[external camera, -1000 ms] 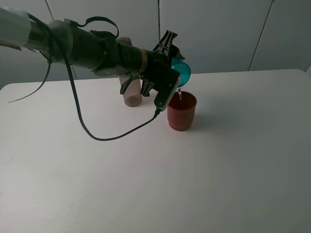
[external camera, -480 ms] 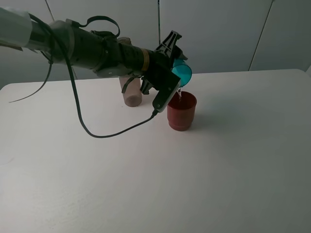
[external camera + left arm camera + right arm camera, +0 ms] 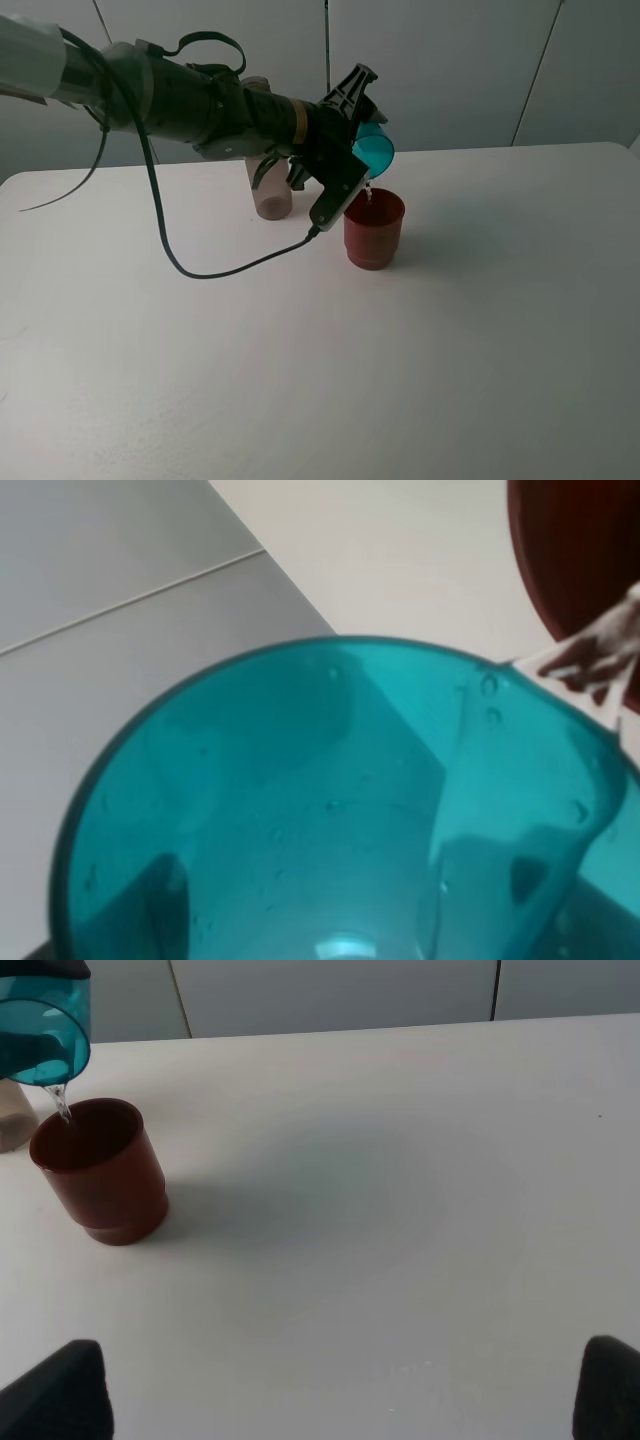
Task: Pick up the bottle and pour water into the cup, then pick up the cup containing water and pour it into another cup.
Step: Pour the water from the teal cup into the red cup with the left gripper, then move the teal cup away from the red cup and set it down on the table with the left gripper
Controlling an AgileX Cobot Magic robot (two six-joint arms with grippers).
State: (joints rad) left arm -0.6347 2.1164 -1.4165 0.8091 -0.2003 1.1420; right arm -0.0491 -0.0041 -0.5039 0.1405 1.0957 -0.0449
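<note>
The blue cup (image 3: 375, 150) is clamped, tipped, in the left gripper (image 3: 358, 120). Water is poured into the red cup (image 3: 374, 228) just below it. No writing can be read.

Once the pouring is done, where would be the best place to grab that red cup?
Probably the wide upper wall of the red cup, gripper coming in level from the open right side. It stands upright and holds water; its stepped base is narrower, and the bottle stands off to its left.

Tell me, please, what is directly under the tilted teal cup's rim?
The red cup stands under the teal cup, with a thin stream of water falling into it. How much it holds is hidden by its wall.
</note>
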